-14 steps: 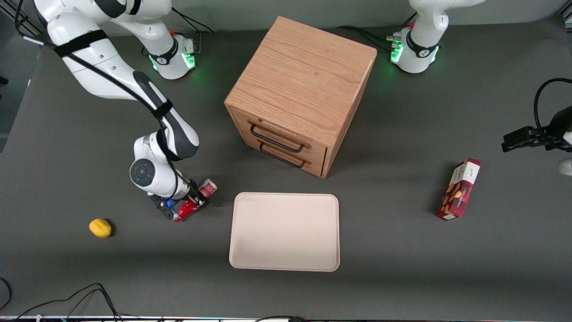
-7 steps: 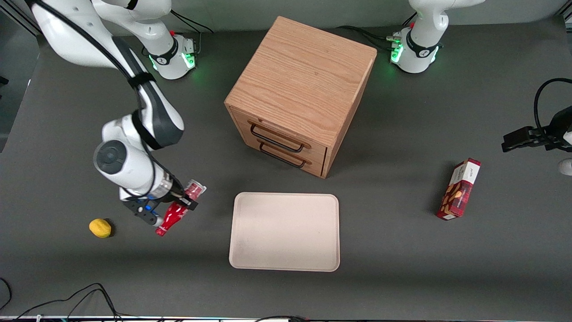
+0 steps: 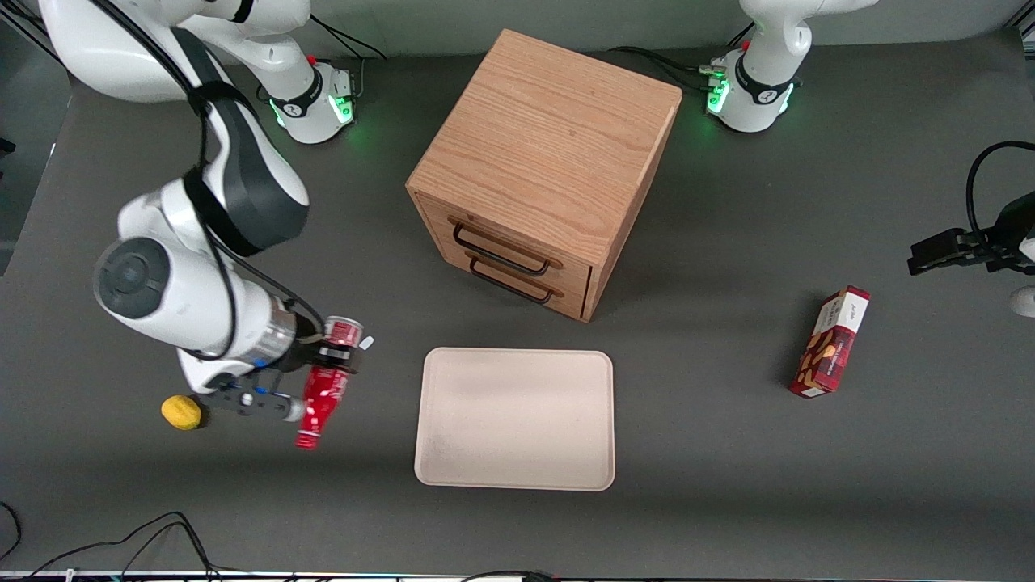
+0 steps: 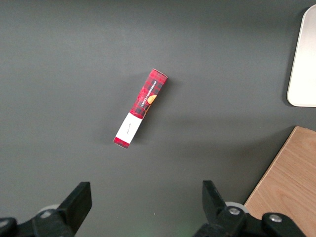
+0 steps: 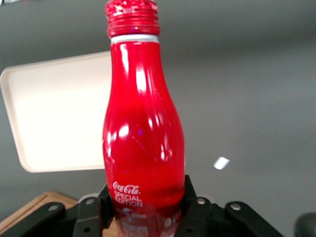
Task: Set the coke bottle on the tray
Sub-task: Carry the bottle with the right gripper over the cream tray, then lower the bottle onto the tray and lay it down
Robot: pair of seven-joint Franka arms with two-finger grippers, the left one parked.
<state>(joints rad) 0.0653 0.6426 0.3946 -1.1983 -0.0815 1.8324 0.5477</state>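
My right gripper (image 3: 330,360) is shut on the coke bottle (image 3: 321,390), a slim red bottle with white lettering, and holds it lifted above the table, lying roughly level, cap toward the front camera. It hangs beside the cream tray (image 3: 515,419), toward the working arm's end of the table, with a gap between them. In the right wrist view the bottle (image 5: 143,133) stands between the black fingers (image 5: 195,207), which clamp its lower body, and the tray (image 5: 54,118) shows past it. The tray holds nothing.
A wooden two-drawer cabinet (image 3: 543,166) stands farther from the front camera than the tray. A yellow lemon (image 3: 181,411) lies on the table close to the gripper. A red snack box (image 3: 830,342) lies toward the parked arm's end and shows in the left wrist view (image 4: 140,107).
The right arm has risen, lifting the bottle off the table. The bottle has turned so its cap points at the front camera.
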